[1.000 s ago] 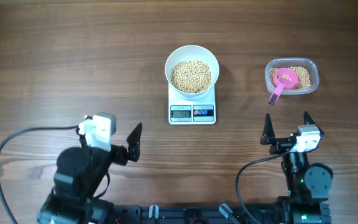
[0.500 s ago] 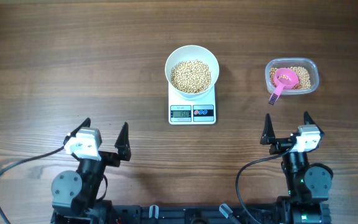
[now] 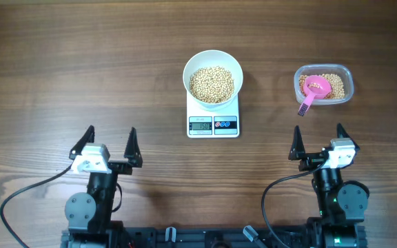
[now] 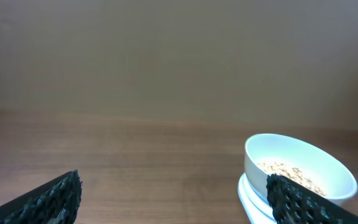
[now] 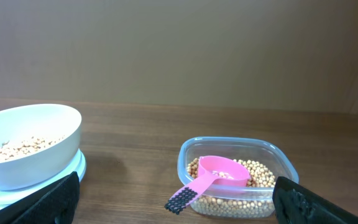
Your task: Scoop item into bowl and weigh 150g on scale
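Tan round beans (image 3: 211,84) are heaped in the smooth white bowl (image 3: 212,55), upper centre; left gripper (image 3: 111,130) and right gripper (image 3: 318,129) are spread apart.

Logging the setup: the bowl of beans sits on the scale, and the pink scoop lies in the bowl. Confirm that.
Wrong on the scoop: it lies in the clear container, not the bowl. The overhead view shows it. The bowl of beans does sit on the scale.

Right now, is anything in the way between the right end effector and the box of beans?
Yes. The pink scoop's handle juts out between the open right end effector and the clear container of beans. The pink scoop's cup rests inside it, on the beans.
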`<state>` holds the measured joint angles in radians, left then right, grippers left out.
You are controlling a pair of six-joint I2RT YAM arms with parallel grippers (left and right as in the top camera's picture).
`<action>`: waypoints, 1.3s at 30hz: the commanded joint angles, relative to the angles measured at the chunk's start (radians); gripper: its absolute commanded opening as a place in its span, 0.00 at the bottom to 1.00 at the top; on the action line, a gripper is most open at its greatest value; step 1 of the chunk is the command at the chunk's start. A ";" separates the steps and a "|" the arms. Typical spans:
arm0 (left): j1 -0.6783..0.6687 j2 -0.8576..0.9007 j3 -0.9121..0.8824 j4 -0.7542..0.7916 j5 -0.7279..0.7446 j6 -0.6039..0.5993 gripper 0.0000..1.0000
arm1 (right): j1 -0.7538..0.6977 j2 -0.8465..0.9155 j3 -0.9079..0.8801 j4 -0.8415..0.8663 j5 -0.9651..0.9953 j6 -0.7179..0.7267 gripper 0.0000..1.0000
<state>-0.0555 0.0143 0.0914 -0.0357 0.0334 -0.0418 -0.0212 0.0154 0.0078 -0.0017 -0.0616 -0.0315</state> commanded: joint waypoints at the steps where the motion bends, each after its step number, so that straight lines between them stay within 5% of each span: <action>1: 0.016 -0.011 -0.054 0.048 -0.016 0.004 1.00 | 0.005 -0.012 -0.003 0.003 0.017 0.006 1.00; 7: 0.016 -0.011 -0.086 0.110 -0.012 0.004 1.00 | 0.005 -0.012 -0.003 0.003 0.017 0.006 1.00; 12: 0.016 -0.011 -0.086 0.018 -0.028 0.017 1.00 | 0.005 -0.012 -0.003 0.003 0.017 0.006 1.00; 21: 0.034 -0.011 -0.086 -0.041 -0.028 0.222 1.00 | 0.005 -0.012 -0.003 0.004 0.017 0.005 1.00; 29: 0.054 -0.011 -0.086 -0.041 -0.038 0.058 1.00 | 0.005 -0.012 -0.003 0.003 0.017 0.006 1.00; 39: 0.072 -0.011 -0.086 -0.041 -0.045 0.056 1.00 | 0.005 -0.012 -0.003 0.003 0.016 0.006 1.00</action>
<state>0.0086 0.0139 0.0105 -0.0731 -0.0029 0.0338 -0.0212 0.0154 0.0078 -0.0017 -0.0616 -0.0315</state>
